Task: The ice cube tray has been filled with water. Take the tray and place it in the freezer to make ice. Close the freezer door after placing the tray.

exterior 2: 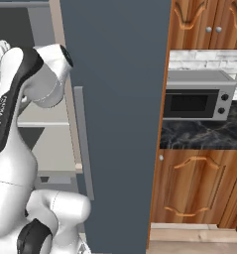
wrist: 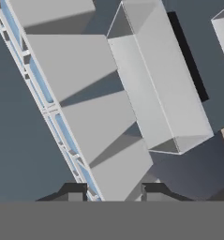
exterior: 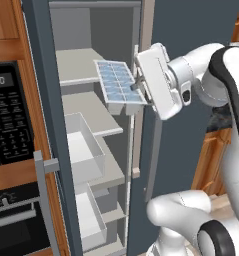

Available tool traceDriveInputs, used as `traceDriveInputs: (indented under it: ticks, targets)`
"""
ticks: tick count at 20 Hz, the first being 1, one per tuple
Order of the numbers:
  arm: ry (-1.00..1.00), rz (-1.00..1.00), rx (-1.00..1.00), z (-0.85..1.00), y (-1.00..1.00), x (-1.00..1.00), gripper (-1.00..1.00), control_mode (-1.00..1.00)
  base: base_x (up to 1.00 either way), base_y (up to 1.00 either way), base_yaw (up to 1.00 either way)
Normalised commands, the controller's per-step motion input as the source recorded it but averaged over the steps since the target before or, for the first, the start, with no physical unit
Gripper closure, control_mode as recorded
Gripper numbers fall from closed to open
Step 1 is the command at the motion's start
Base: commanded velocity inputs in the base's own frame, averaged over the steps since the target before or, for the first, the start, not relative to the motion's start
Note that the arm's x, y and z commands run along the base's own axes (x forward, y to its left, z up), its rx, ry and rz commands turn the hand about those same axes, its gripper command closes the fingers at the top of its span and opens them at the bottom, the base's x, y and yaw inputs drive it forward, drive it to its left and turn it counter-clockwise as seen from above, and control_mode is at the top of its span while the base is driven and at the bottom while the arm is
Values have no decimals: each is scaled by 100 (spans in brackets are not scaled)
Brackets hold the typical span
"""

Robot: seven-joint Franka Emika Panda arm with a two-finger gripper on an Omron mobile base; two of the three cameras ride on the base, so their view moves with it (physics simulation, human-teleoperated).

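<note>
The ice cube tray (exterior: 119,86), white with pale blue water in its cells, hangs tilted at the mouth of the open freezer (exterior: 91,145), level with the upper shelves. My gripper (exterior: 140,88) is shut on the tray's right end. In the hand view the tray (wrist: 48,105) runs edge-on from the upper left down between my fingertips (wrist: 76,193), with the freezer's grey shelves and a white bin (wrist: 160,84) behind it. The freezer door (exterior: 48,125) stands swung open at the left, its grey handle (exterior: 43,205) low down.
A black wall oven (exterior: 6,120) in a wood surround sits left of the open door. The refrigerator's other door (exterior 2: 120,124) is closed, right of the arm. White bins (exterior: 83,145) are mounted on the inside of the open door. A microwave (exterior 2: 197,101) stands on a dark counter at the right.
</note>
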Motion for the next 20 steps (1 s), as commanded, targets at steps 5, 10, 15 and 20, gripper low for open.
traceDriveInputs:
  ticks: [5,10,15,20]
  targets:
    - [-15,-10,-7,9,38,77,100,-100,0,0,0]
    - [-3,-12,-2,2,23,76,100,-100,0,0,0]
    - [0,-16,0,0,9,59,100,-100,0,0,0]
    - [0,-18,-1,0,13,52,100,-100,0,0,0]
